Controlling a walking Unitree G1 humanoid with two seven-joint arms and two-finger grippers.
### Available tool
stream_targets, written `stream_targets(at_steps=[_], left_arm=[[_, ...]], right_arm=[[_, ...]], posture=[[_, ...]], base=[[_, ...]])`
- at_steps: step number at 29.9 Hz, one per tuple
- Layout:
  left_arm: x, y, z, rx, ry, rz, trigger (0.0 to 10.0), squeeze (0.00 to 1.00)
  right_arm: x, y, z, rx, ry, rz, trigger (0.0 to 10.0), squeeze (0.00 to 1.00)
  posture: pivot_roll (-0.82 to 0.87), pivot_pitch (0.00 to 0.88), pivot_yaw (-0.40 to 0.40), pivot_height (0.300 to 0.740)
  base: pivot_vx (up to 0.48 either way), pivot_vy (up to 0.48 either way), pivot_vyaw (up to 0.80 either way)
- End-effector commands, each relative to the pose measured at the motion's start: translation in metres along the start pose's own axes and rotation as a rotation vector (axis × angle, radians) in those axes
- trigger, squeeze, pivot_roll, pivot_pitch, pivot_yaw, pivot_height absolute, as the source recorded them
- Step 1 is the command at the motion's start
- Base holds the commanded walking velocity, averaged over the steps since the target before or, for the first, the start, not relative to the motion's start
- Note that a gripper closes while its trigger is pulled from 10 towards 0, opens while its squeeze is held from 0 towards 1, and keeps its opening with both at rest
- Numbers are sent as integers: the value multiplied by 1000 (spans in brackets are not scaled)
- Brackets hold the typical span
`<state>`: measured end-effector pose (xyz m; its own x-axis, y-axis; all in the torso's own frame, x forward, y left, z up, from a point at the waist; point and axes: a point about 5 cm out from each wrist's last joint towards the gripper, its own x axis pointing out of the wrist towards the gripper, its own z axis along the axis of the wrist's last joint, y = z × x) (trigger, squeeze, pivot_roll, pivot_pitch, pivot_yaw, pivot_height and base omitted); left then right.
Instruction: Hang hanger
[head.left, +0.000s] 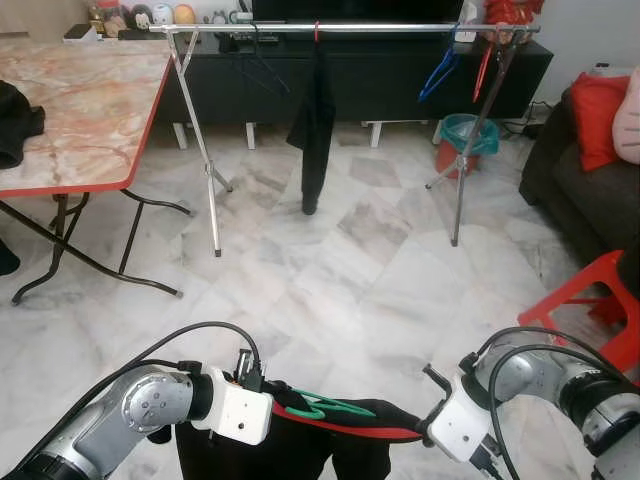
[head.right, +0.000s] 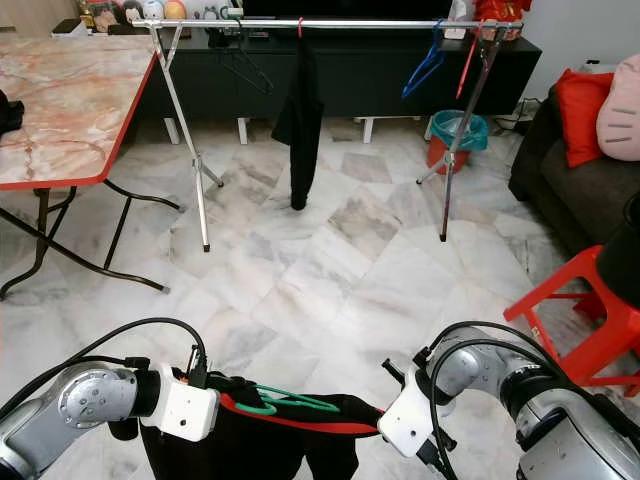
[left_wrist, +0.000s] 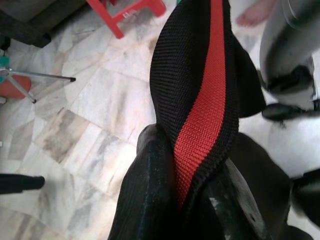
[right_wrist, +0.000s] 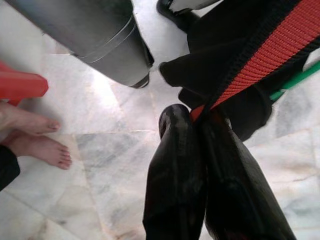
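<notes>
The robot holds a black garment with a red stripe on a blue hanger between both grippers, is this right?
Not quite: the hanger is green, not blue, as the left eye view shows. The left gripper and right gripper do hold the black garment with its red stripe.

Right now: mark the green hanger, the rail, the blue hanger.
green hanger (head.left: 325, 406), left eye view, on its wire loop over the garment.
rail (head.left: 400, 28), left eye view, mid-bar.
blue hanger (head.left: 440, 70), left eye view, its sloping arm.
</notes>
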<state>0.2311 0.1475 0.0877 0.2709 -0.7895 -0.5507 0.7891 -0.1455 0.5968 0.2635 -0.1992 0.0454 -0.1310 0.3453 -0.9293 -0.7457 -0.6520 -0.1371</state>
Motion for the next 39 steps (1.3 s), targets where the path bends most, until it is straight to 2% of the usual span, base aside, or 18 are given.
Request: stream_targets(at_steps=[1, 7, 8, 14, 19, 20, 22, 24, 26, 29, 31, 33, 35, 36, 38, 39], left_arm=[[-18, 11, -10, -69, 33, 78, 10000, 0], [-21, 17, -3, -174, -31, 106, 10000, 0], [-21, 19, 0, -218, -62, 111, 10000, 0], [-24, 22, 8, -301, -136, 94, 10000, 0], [-35, 14, 15, -415, -191, -48, 10000, 0], [-35, 14, 15, -415, -191, -48, 10000, 0], [-43, 7, 16, -447, -174, -155, 10000, 0], [-47, -3, 11, -400, -85, -267, 10000, 0], [-49, -7, 10, -382, -51, -316, 10000, 0], [-48, -2, 14, -405, -77, -284, 10000, 0], [-50, -5, 10, -397, -44, -305, 10000, 0], [-52, -5, 11, -422, -65, -290, 10000, 0], [-50, 9, 12, -439, -119, -157, 10000, 0], [-50, 9, 12, -439, -119, -157, 10000, 0], [-48, 19, 11, -438, -143, -63, 10000, 0], [-48, 30, 13, -471, -199, 36, 10000, 0]], right_arm=[[-4, 35, -18, 82, 98, 176, 0, 0], [-4, 47, -22, 101, 133, 247, 0, 0], [-3, 49, -22, 105, 140, 243, 0, 0], [-5, 58, -24, 115, 169, 290, 0, 0], [-13, 64, -31, 139, 221, 292, 0, 0], [-13, 64, -31, 139, 221, 292, 0, 0], [-19, 66, -36, 140, 254, 295, 0, 0], [-23, 65, -38, 134, 276, 300, 0, 0], [-25, 63, -38, 131, 279, 299, 0, 0], [-28, 59, -38, 125, 280, 296, 0, 0], [-29, 57, -37, 121, 281, 295, 0, 0], [-32, 56, -38, 110, 291, 305, 0, 0], [-30, 56, -35, 121, 266, 309, 0, 0], [-30, 56, -35, 121, 266, 309, 0, 0], [-26, 58, -32, 128, 239, 318, 0, 0], [-18, 60, -27, 129, 205, 319, 0, 0]], posture=[[-1, 48, -57, 740], [0, 46, -58, 740], [-3, 41, -58, 740], [-2, 39, -59, 740], [-3, 34, -61, 740], [-3, 34, -61, 740], [-4, 38, -64, 740], [-4, 38, -64, 740], [-5, 40, -63, 740], [-6, 41, -62, 740], [-7, 42, -63, 740], [-7, 44, -63, 740], [-6, 43, -64, 740], [-6, 43, -64, 740], [-3, 45, -65, 740], [-3, 45, -65, 740]], base=[[0, 0, 0], [0, 0, 0], [0, 0, 0], [0, 0, 0], [0, 0, 0], [0, 0, 0], [0, 0, 0], [0, 0, 0], [0, 0, 0], [0, 0, 0], [0, 0, 0], [0, 0, 0], [0, 0, 0], [0, 0, 0], [0, 0, 0], [0, 0, 0]])
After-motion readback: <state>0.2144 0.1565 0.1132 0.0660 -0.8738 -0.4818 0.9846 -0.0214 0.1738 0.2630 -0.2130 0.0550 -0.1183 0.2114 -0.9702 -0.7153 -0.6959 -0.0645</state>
